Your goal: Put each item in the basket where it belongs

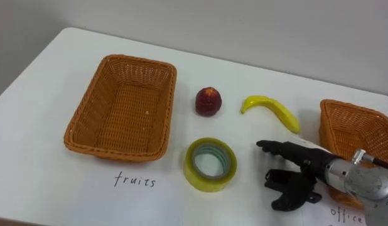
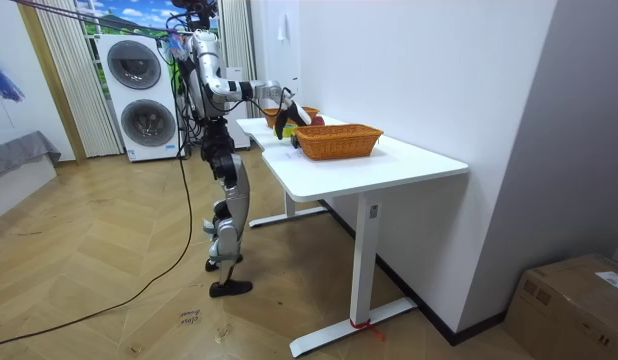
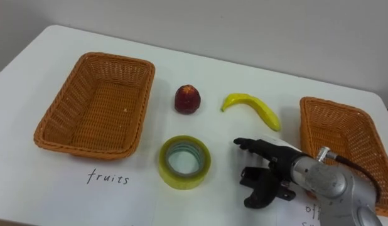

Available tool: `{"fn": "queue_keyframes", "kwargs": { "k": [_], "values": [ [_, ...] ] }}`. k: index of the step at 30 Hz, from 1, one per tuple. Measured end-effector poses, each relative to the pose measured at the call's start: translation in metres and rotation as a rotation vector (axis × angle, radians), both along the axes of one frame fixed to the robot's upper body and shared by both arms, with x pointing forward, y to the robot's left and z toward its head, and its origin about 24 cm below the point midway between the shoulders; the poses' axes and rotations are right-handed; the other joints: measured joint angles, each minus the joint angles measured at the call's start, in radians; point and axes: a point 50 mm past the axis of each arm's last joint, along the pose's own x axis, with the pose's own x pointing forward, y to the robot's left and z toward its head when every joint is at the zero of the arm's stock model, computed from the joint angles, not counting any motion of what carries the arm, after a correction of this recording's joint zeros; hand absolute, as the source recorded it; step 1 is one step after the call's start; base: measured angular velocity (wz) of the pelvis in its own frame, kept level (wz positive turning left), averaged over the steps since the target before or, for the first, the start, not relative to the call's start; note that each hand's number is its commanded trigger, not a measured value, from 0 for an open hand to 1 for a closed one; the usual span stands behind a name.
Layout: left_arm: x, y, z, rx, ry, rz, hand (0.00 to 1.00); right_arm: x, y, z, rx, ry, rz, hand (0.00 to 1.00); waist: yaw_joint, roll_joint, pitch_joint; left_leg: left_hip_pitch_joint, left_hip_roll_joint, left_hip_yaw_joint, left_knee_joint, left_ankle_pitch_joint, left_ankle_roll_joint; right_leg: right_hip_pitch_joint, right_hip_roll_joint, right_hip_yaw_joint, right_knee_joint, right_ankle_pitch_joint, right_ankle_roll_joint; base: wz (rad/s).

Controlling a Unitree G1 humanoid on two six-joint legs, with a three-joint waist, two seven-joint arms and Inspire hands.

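Observation:
A red apple (image 1: pixel 208 101) and a yellow banana (image 1: pixel 272 110) lie on the white table (image 1: pixel 49 182) between two wicker baskets. A yellow tape roll (image 1: pixel 210 164) lies flat in front of the apple. The left basket (image 1: pixel 123 107), labelled fruits, holds nothing. The right basket (image 1: pixel 357 135) stands at the right edge by a partly hidden label. My right hand (image 1: pixel 293 176) hovers just right of the tape roll, open, fingers pointing left and thumb curled below, touching nothing. In the room view the robot stands at the table's long left side with that hand (image 2: pixel 286 112) over it.
Handwritten labels (image 1: pixel 135 181) mark the table in front of each basket. A wall runs behind the table's far edge. Bare tabletop lies along the near edge, left of the tape.

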Motion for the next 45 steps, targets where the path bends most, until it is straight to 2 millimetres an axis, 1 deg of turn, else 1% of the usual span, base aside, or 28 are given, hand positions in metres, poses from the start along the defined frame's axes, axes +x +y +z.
{"fn": "queue_keyframes", "kwargs": {
  "k": [3,7,16,21,36,42,45],
  "values": [
    [-0.001,0.002,0.000,0.004,0.010,0.003,0.00,0.000,-0.001,0.000,-0.017,0.001,-0.008,0.00,0.000,0.000,0.0001,0.001,0.000,0.000,0.000,0.000,0.000,0.007,0.001,-0.001,-0.014,0.002,0.000,0.00],
    [-0.006,0.003,-0.001,0.003,0.032,0.010,0.00,0.001,-0.002,0.000,-0.039,-0.006,-0.013,0.00,-0.003,0.004,0.0026,0.002,0.000,0.001,0.000,0.000,0.000,0.007,0.002,0.000,-0.014,0.004,-0.001,0.00],
    [-0.016,0.002,-0.003,-0.003,0.073,0.036,0.00,0.001,-0.008,0.001,-0.125,-0.007,-0.024,0.00,-0.004,0.004,0.0027,0.002,0.000,0.001,-0.001,0.000,0.000,0.006,0.002,0.000,-0.014,0.004,-0.001,0.00],
    [-0.015,0.002,-0.003,-0.004,0.071,0.036,0.00,0.001,-0.009,0.002,-0.160,-0.009,-0.025,0.00,-0.004,0.004,0.0027,0.001,0.000,0.001,0.000,0.000,0.000,0.005,0.002,0.001,-0.014,0.004,-0.001,0.00],
    [-0.013,0.002,-0.003,-0.004,0.068,0.035,0.00,0.001,-0.009,0.002,-0.161,-0.009,-0.025,0.00,-0.006,0.005,0.0031,0.000,0.000,0.001,-0.001,0.000,0.000,0.004,0.002,0.001,-0.014,0.004,-0.001,0.00],
    [-0.009,0.002,-0.003,-0.009,0.051,0.050,0.00,0.001,-0.009,0.002,-0.161,-0.009,-0.025,0.00,-0.005,0.008,0.0058,-0.002,0.000,0.001,-0.001,0.000,0.000,0.002,0.002,0.001,-0.014,0.004,-0.001,0.00],
    [-0.007,0.002,-0.003,-0.010,0.044,0.053,0.00,0.001,-0.009,0.003,-0.167,-0.011,-0.021,0.00,-0.005,0.009,0.0059,-0.003,0.000,0.001,-0.002,0.000,0.000,0.001,0.002,0.002,-0.013,0.004,-0.001,0.00]
  ]
}}
